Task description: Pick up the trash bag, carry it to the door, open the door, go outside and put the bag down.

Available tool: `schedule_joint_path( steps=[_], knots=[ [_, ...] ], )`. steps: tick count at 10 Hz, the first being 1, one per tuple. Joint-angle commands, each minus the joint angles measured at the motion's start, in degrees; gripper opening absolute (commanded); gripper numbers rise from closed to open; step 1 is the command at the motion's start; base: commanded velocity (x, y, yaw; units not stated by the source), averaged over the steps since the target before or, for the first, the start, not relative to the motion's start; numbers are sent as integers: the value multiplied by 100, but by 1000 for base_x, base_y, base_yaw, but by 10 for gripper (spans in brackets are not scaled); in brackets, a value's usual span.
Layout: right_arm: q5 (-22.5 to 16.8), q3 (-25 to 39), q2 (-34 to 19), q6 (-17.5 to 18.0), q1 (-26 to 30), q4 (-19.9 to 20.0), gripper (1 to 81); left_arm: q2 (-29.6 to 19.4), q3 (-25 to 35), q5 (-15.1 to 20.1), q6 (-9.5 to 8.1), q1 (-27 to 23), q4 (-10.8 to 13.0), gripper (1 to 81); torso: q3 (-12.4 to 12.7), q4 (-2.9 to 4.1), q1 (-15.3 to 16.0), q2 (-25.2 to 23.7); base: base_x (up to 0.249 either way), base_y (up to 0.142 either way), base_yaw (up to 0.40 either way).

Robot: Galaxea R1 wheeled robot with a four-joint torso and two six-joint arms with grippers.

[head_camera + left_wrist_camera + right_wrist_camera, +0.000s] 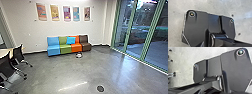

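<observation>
- Head view: small white-and-dark object (79, 55) on the grey floor (57, 70), twelve o'clock; whether it's the trash bag, we cannot tell.
- Going outside and set-down remain, we judge; tall green-framed glass panels (137, 37) stand at two o'clock.
- Either end effector, released or clenched: we cannot tell.

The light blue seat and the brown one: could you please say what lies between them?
The head view shows a green seat and an orange seat, with a blue cushion against their backs.

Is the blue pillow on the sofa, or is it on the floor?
On the sofa: the pillow leans against the backrest, where green meets orange.
</observation>
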Motion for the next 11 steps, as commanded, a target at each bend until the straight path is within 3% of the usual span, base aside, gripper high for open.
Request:
schedule_joint_path(
  steps=[1,5,11],
  knots=[
    [-301,125,-59,-26,243,16,811,-65,56,323,-14,-296,14,811,0,0,0,0,0,0,0],
    [-292,125,-59,-26,226,25,811,-65,56,315,-14,-296,14,811,2,0,-7,-9,123,0,0],
    [-292,116,-67,-26,199,25,811,-39,56,315,-14,-314,14,811,5,0,-7,-7,195,0,0]
  ],
)
